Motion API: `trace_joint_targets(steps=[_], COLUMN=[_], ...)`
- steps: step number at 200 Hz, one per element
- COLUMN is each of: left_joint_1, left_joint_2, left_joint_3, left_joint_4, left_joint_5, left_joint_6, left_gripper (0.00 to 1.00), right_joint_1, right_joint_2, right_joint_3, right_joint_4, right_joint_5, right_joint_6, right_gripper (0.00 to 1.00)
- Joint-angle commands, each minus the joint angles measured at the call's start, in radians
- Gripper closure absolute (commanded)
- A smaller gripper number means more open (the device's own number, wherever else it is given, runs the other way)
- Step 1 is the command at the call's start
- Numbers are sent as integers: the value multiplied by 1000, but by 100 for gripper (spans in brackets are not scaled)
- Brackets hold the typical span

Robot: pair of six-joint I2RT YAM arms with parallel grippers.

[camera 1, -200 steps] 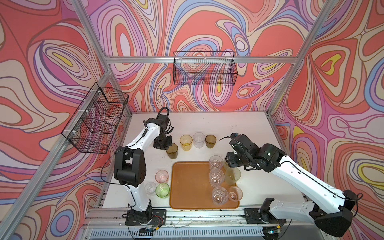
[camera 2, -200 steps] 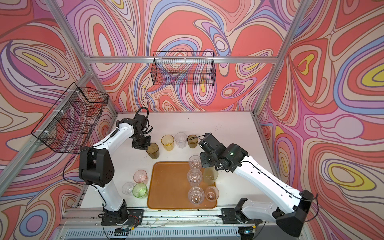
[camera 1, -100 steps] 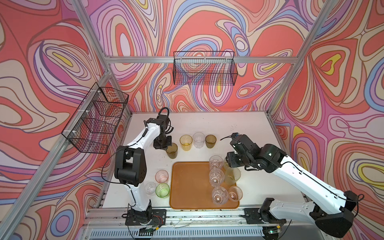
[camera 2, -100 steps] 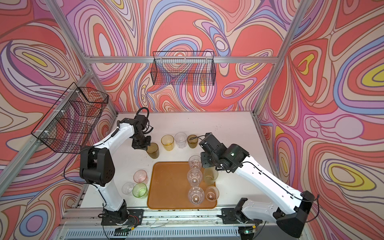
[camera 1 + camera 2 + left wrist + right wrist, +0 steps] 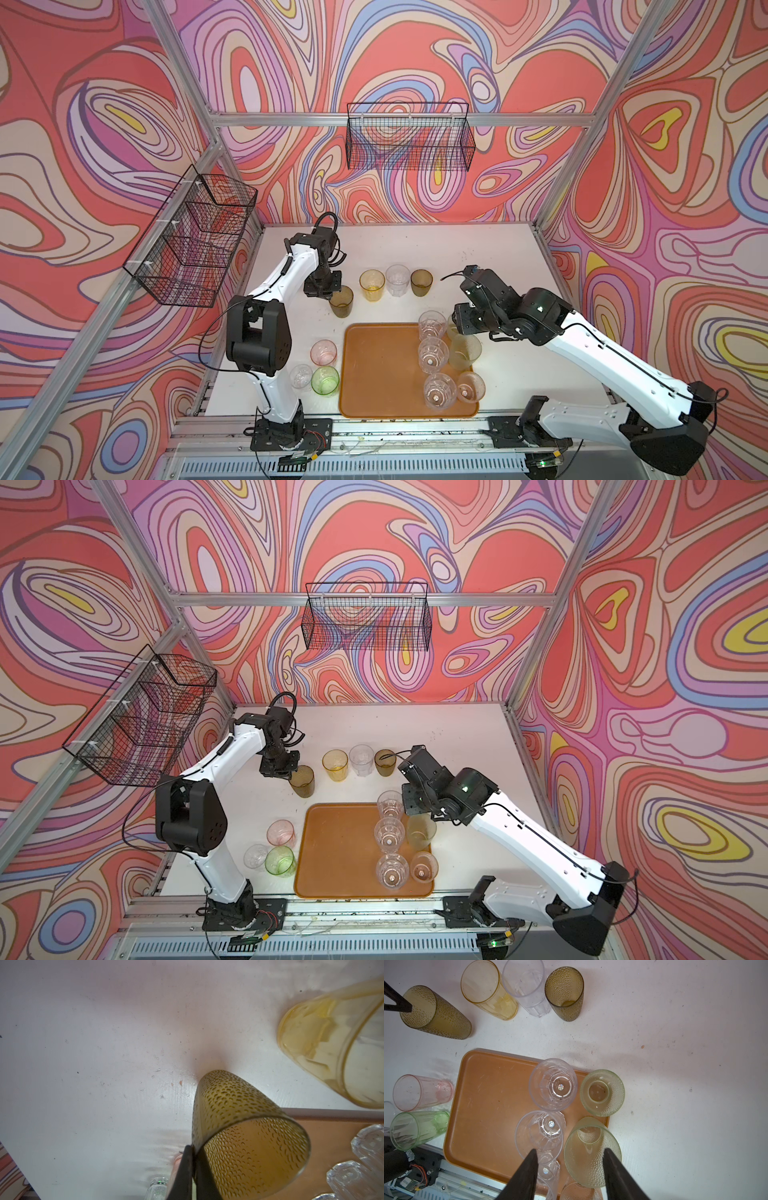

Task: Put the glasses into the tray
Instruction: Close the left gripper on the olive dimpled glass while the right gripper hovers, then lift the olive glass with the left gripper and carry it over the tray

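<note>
While the tray [image 5: 382,370] lies at the front of the white table [image 5: 478,257], only its right side is filled. Three clear tumblers [image 5: 432,355] stand there in a column with paler ones beside them. I judge they are packed tight to leave the left half free for the rest.

Right gripper [image 5: 569,1165]: jaws apart, hanging over the tray's right edge above a pale green tumbler [image 5: 591,1153]. Nothing is gripped, so it reads as idle.

Left gripper [image 5: 192,1159]: clenched on the rim of the olive tumbler [image 5: 341,301], one finger inside the wall and one outside. That seems a sensible hold for a glass probably too wide to span. The tumbler is just behind the tray's far-left corner, not yet in it.

Also outside the tray: the back row [image 5: 397,280] of amber, clear and olive, and the side trio [image 5: 323,352] of pink, clear and green to its left.

Against a second ago: in both top views the arms and the olive tumbler sit in nearly the same places. A lift is just beginning.
</note>
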Motion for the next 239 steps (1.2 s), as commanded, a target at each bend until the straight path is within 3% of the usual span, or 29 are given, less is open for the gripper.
trace_joint_targets(steps=[1,75,239], left_joint_1=[5,-31,-239], left_joint_2=[-47,-112,-122], left_joint_3=[31,34,-12], left_joint_4=[-66,-115,-86], left_joint_5=[40,88,94], left_joint_6=[22,7,-53], left_gripper=[100,100,100], right_joint_1=[-7,-7,-6], right_joint_2=[-26,-16,-17], right_joint_3=[-7,4,13], right_joint_4=[10,-7,-8], right_joint_5=[21,32,49], right_joint_6=[15,22,10], right_gripper=[48,47,47])
